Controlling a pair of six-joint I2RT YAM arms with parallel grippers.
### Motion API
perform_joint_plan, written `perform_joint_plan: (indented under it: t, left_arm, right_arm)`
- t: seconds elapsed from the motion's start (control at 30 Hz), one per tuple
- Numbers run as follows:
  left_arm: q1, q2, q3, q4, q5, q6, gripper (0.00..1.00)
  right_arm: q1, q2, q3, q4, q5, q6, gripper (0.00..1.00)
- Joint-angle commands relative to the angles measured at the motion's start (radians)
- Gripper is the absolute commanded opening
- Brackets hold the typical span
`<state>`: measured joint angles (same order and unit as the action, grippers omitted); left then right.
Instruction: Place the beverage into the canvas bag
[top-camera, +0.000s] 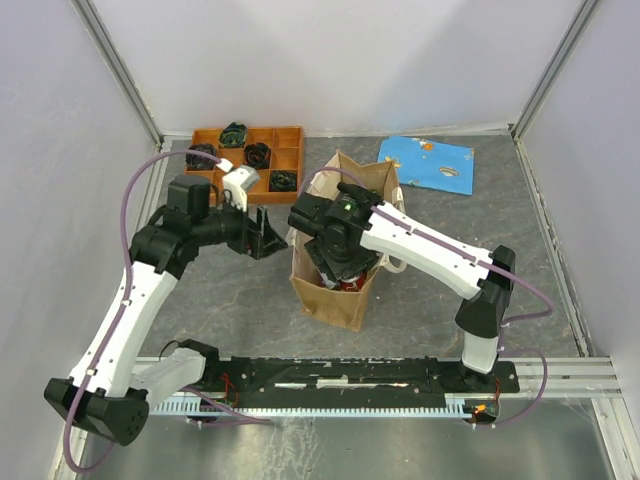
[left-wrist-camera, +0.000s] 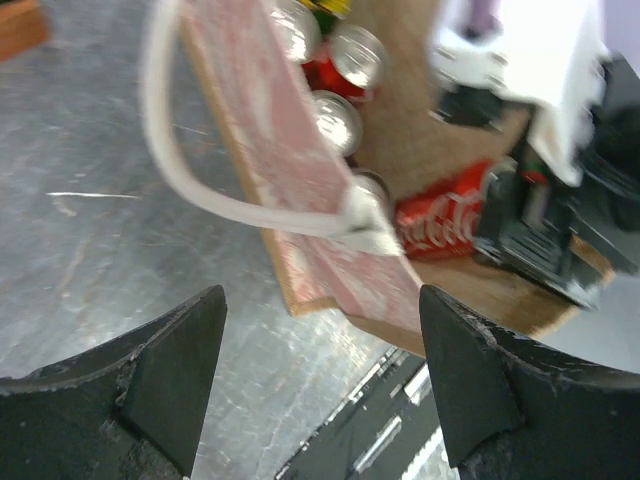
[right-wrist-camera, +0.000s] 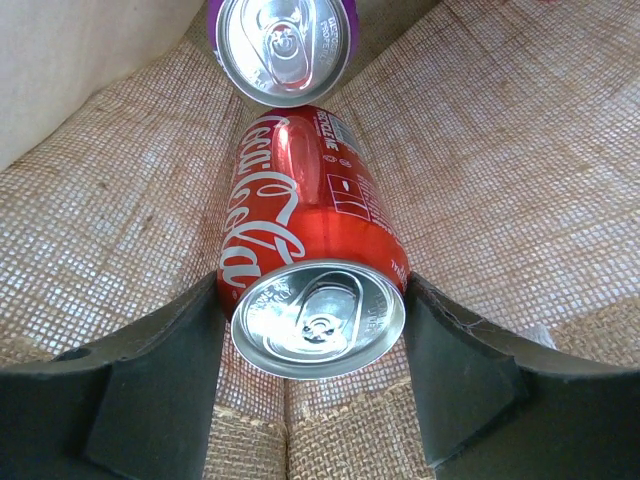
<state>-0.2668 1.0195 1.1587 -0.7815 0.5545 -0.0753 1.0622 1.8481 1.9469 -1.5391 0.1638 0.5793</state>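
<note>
One canvas bag (top-camera: 335, 300) held the right gripper (right-wrist-camera: 312, 292), which was clamped on one red cola can (right-wrist-camera: 300, 210) inside it. One purple can (right-wrist-camera: 285, 45) sat at its 12 o'clock. Only the left wrist view showed four silver can tops (left-wrist-camera: 336, 118). The left gripper (left-wrist-camera: 320, 300) gaped empty at the bag's 9 o'clock.

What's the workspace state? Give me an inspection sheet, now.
Surface: grey tabletop, scuffed.
Job's things: Coca-Cola can lying inside canvas bag, among other cans.
Clutter: orange compartment tray holding dark items; blue cloth.
Tools: right tool shut on the Coca-Cola can; left tool open, empty, beside the bag.
Cables: purple cables along both arms.
Surroundings: white enclosure walls.
</note>
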Motion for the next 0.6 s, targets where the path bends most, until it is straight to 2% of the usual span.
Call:
perform_joint_plan:
  t: [0.0, 0.3, 0.57]
  left_arm:
    - [-0.108, -0.032, 0.010, -0.046, 0.018, 0.038, 0.84]
    - [-0.112, -0.030, -0.015, -0.009, -0.041, 0.023, 0.84]
    - [-0.112, -0.035, -0.028, 0.028, -0.109, 0.001, 0.84]
  right_arm:
    - [0.005, -0.012, 0.024, -0.008, -0.011, 0.012, 0.00]
    - [-0.005, 0.005, -0.151, 0.075, -0.076, -0.013, 0.00]
    - [-0.024, -0.022, -0.336, 0.245, -0.074, -0.004, 0.00]
